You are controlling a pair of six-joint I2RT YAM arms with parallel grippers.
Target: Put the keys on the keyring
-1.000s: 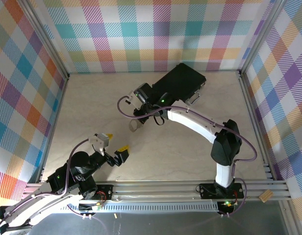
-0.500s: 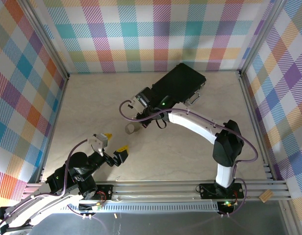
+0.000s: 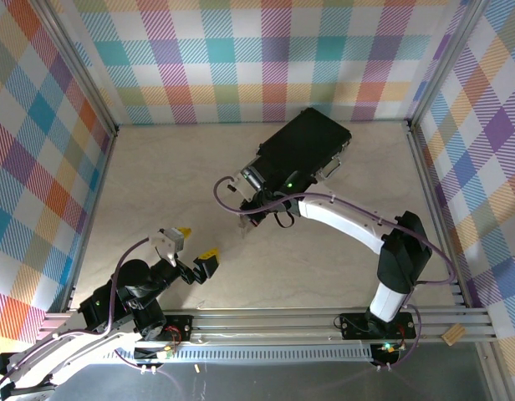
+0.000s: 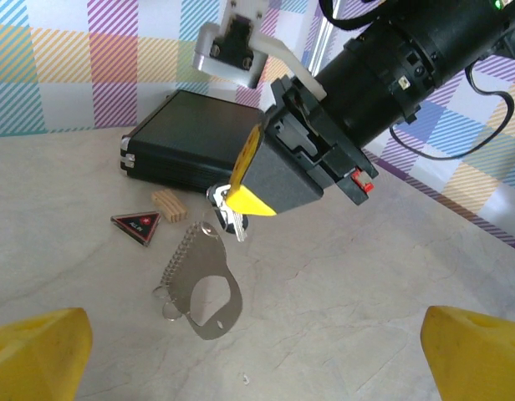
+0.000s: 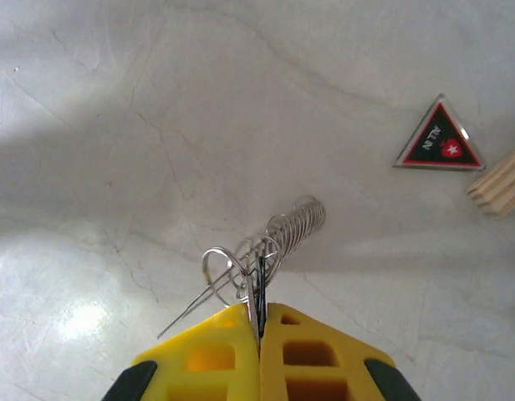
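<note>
Pale tabletop (image 4: pixel 366 276): triangular tag's (image 4: pixel 139 224) lettering unreadable, near the keyring (image 4: pixel 203 284).

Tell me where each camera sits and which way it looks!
Top external: above and behind the arms, looking down at the table; shows both arms, the left gripper and the right gripper.
Left wrist: on the left arm, facing the black case; its yellow fingertips frame the bottom.
Right wrist: on the right arm, facing down; its gripper is shut on the keyring.
Both wrist views share the triangular tag.
</note>
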